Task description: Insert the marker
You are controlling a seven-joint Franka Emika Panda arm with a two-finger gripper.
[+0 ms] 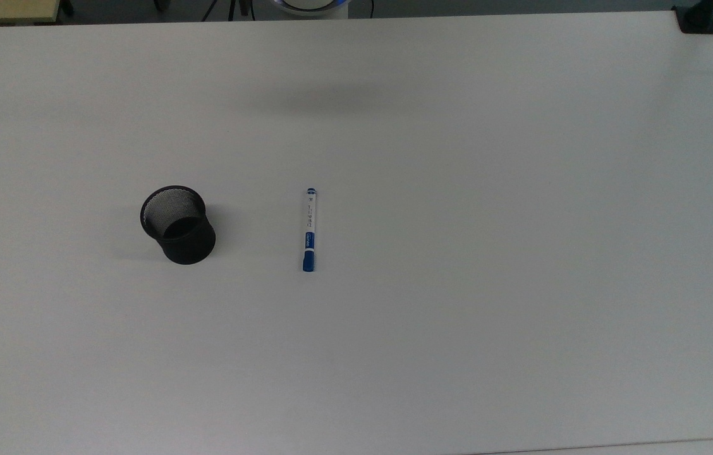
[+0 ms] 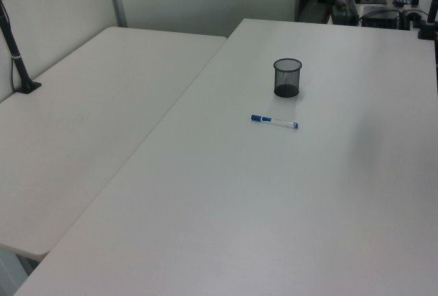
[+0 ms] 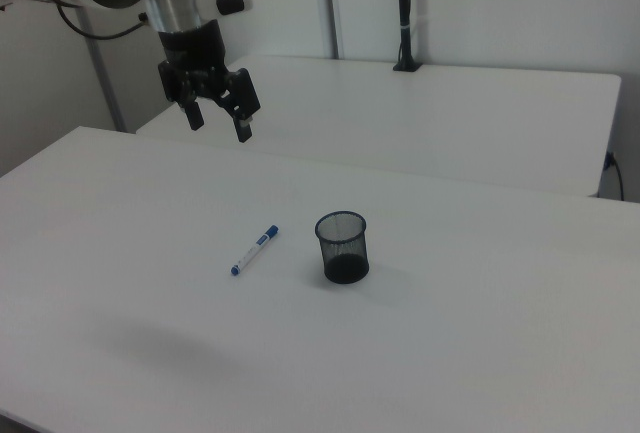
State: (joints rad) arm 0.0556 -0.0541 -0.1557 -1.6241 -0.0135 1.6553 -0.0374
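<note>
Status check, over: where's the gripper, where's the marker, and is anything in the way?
Gripper open, high above the table. Marker flat on the table, untouched, apart from the black mesh cup. Cup upright, mouth open. Nothing between them.

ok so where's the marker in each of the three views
Top view: the marker lies near the middle, running up and down, blue cap at the bottom.
Left view: right of centre in the upper half, lying crosswise.
Right view: left of centre, slanted.
Shared landmark: the black mesh cup stands close beside it, apart, in every view.
</note>
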